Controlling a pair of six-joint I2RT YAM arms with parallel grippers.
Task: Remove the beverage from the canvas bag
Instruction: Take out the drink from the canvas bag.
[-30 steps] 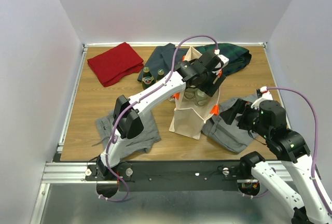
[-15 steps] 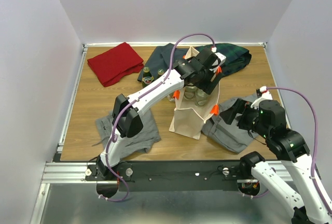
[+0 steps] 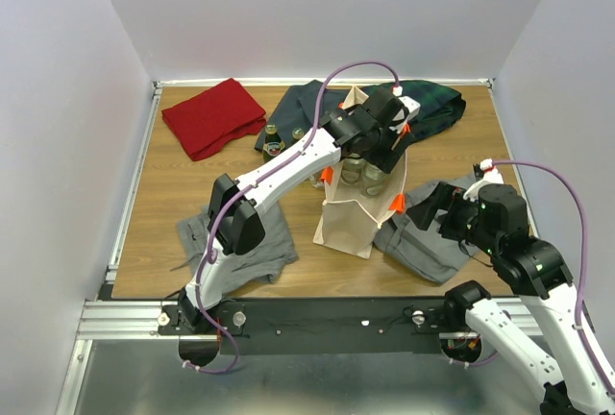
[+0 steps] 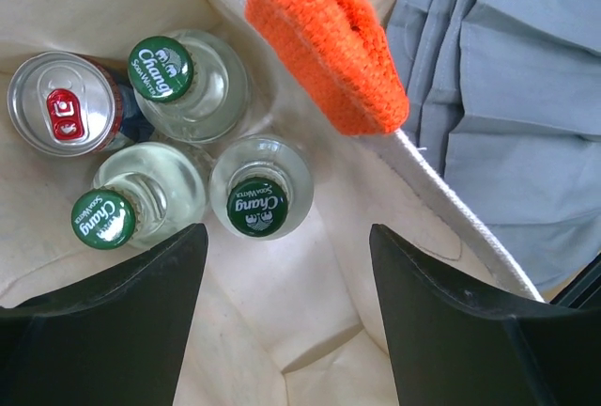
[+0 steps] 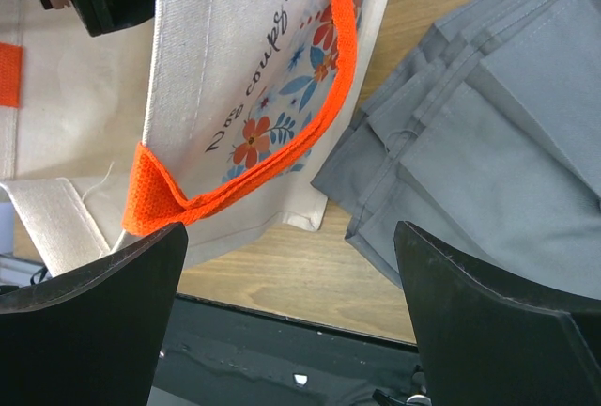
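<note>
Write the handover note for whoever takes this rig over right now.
Left arm: jaws open, empty, above the canvas bag's open mouth.
Right arm: jaws open, empty, high beside the bag, over grey clothes.
In the bag: three green-capped bottles and one can, all upright.
Outside: two bottles stand on the table, left of the bag.
Done: nothing gripped yet.
Left: lower onto a drink, close, lift it out, set it down.

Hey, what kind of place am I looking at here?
Probably a robot lab test cell, not a home: plain white walls box in a wooden table, a left arm and right arm mount along an aluminium rail, and the canvas bag sits among laid-out clothes.
</note>
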